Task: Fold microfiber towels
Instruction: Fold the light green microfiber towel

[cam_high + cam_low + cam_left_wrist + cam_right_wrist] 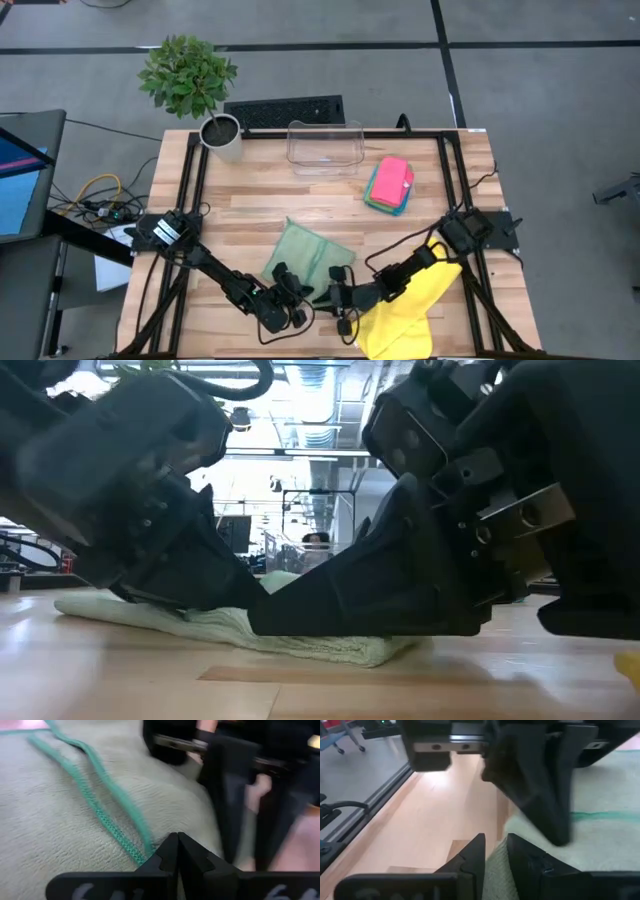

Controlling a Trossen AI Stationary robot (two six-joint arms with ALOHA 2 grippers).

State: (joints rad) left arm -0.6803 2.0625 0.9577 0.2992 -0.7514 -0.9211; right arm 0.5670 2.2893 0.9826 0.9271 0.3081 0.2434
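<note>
A pale sage green towel point(305, 252) lies flat on the wooden table near the front middle, its green-stitched hem point(100, 810) showing in the left wrist view. My left gripper point(298, 298) and my right gripper point(338, 295) meet close together at the towel's near end, both low on the table and the left shut and the right part open. In the low view the towel point(320, 645) lies under both sets of fingers. A yellow towel point(410, 310) lies under my right arm. A pink towel point(393, 178) rests on top of a green and blue stack at the back right. My left gripper point(177, 845) is shut at the sage towel's near end point(150, 840), beside the stitched hem. Its fingers slant down from the table's left side. They hide the place of contact, so layers cannot be told. The towel lies on the table. My right gripper point(495, 850) is part open at the sage towel's near edge point(496, 865), its two fingers apart; pale cloth shows in the narrow gap. The fingers come low and slanting from the table's right side. The towel lies slack on the table.
A clear plastic bin point(325, 147) stands at the back middle, and a potted plant point(205, 95) at the back left corner. Bare wood lies to the left of the sage towel. The two grippers are nearly touching.
</note>
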